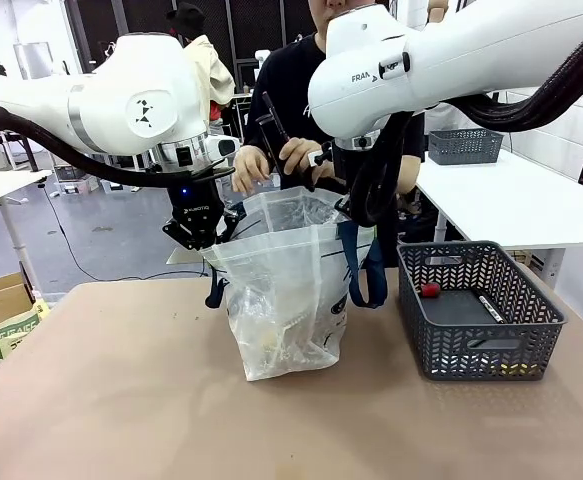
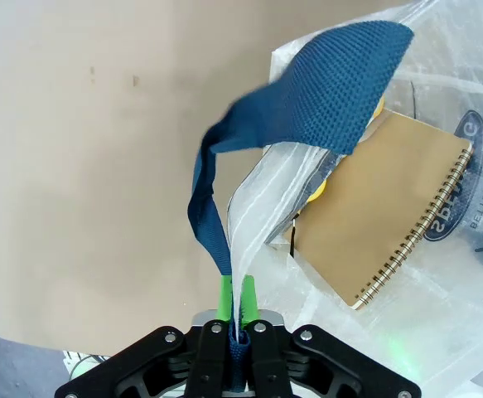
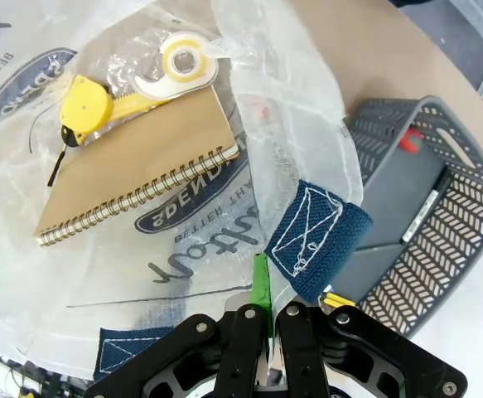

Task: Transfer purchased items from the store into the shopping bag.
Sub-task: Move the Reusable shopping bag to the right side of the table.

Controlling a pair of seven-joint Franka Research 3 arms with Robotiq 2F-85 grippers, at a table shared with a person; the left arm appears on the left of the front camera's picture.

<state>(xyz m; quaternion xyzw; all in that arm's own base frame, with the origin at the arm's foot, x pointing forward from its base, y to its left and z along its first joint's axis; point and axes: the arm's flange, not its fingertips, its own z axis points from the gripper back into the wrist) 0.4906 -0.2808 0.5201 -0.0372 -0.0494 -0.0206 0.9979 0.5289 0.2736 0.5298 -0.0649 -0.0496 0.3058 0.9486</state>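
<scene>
**A:** what's each arm actually doing? All I can see from my spot is white elbows lol

**B:** The left arm comes in from the table's left edge with its big joint up high and its wrist pointing straight down. The left gripper [image 1: 196,235] is at the top left of the bag [image 1: 286,290], fingers pressed together on the blue strap [image 2: 216,224] plus a bit of the plastic rim. The right arm reaches in from the right and across the middle. Its wrist dips down at the bag's right rim, with cables hanging next to it. The right gripper [image 3: 268,286] is pinched on the rim too, right beside the stitched strap end [image 3: 320,236]. The bag's mouth is open between them.

**A:** and the stuff?

**B:** The bag stands about mid-table, and the basket [image 1: 476,350] is near the right edge.

In the bag:
- a tan spiral notebook [image 3: 133,174] lying flat
- a yellow gadget [image 3: 88,104] and a tape roll [image 3: 183,60] in a clear packet, both along the notebook's edge

In the basket:
- a small red thing [image 1: 430,290] in the back left corner
- a thin pen-like thing [image 1: 491,308] on the floor

The person at the far edge has one hand [image 1: 251,165] by the bag's mouth. The other hand [image 1: 296,158] is gripping a dark slim thing [image 1: 274,118], can't tell what it is.
</scene>
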